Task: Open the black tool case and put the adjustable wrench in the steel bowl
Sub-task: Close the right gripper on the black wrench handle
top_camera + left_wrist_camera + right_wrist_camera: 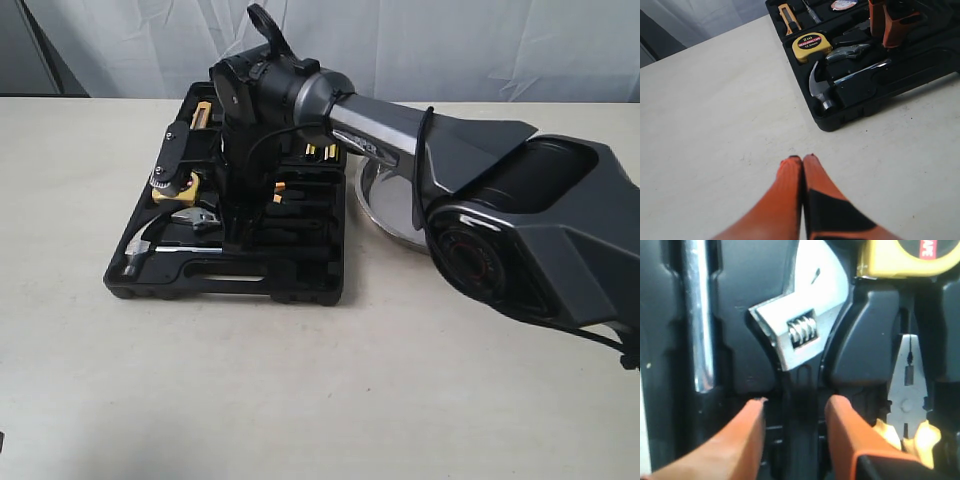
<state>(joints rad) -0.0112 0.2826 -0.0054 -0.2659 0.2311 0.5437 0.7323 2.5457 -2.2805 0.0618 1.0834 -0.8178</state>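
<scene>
The black tool case (230,282) lies open on the table, tools seated in its moulded tray. The adjustable wrench (800,325) rests in its slot, silver head showing, also seen in the exterior view (203,218) and the left wrist view (847,51). My right gripper (797,402) is open and down in the case, its orange fingers (840,415) either side of the wrench's black handle without closing on it. The steel bowl (385,205) sits right of the case, mostly hidden behind the right arm. Over bare table in front of the case, my left gripper (802,158) is shut and empty.
A hammer (140,255) lies along the case's front left, a yellow tape measure (178,187) behind the wrench, and yellow-handled pliers (907,385) beside it. The right arm (500,200) stretches across the bowl from the right. A white curtain backs the table.
</scene>
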